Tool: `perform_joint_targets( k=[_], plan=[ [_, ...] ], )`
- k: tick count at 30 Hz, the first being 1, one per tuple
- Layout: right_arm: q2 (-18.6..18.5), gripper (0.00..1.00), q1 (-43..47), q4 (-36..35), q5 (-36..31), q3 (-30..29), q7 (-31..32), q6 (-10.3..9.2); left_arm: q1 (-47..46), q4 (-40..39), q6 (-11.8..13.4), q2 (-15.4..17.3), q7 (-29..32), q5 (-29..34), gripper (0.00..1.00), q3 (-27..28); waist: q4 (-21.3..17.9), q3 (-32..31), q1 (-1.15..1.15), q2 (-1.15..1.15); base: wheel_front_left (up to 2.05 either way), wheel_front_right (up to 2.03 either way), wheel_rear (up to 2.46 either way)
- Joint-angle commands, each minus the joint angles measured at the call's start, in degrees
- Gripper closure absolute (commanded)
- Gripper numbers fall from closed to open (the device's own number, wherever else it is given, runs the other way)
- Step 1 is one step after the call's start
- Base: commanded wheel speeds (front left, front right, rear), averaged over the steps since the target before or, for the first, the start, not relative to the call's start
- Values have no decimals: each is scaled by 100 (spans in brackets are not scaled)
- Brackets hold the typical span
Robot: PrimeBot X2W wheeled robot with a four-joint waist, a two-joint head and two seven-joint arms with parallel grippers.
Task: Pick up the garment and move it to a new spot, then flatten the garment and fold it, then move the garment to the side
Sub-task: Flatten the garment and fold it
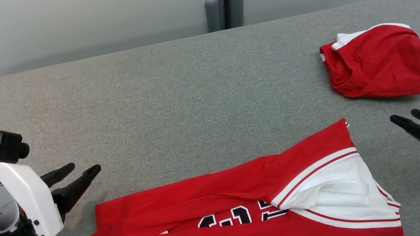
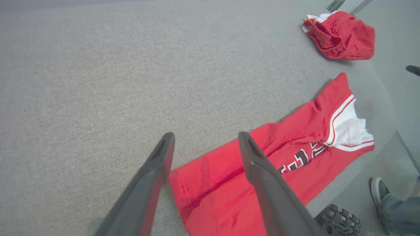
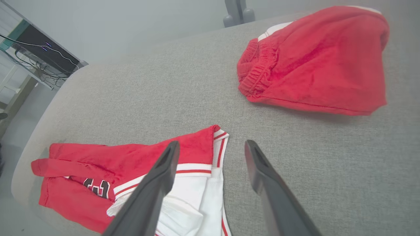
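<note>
The garment [image 1: 246,206] is a red jersey with white trim and black numbers. It lies partly folded lengthwise along the near edge of the grey table [image 1: 175,98]. Both wrist views show the garment [image 2: 249,170] [image 3: 124,170] as well. My left gripper [image 1: 81,171] hovers open just beyond the jersey's left end, holding nothing. The left gripper [image 2: 205,139] looks down over that end. My right gripper [image 1: 402,117] is open and empty, off the jersey's right end. The right gripper [image 3: 211,147] points at the white-trimmed corner.
Red shorts [image 1: 379,61] lie bunched at the far right of the table; these red shorts [image 3: 315,62] are close ahead of my right gripper. A person's shoe [image 2: 379,190] stands on the floor past the table's near edge. A post [image 1: 223,0] rises behind the table.
</note>
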Motion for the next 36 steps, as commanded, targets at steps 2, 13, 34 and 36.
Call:
perform_joint_targets(
  k=[2,13,34,36],
  plan=[
    [201,0,59,328,-146,5,-148,2,154,0,71,-138,-375,197,0,39,31,17,0,0,0,0,0],
    [1090,0,396,1311,-128,127,-82,2,496,100,302,-719,-1564,630,0,65,125,-6,0,0,0,0,0],
    [2364,0,664,2845,-8,441,779,-7,918,142,461,-1155,-2372,940,0,-52,370,143,0,0,0,0,0],
    [2448,0,704,2720,82,427,887,-3,923,156,457,-1174,-2383,941,0,-64,387,145,0,0,0,0,0]
  ],
)
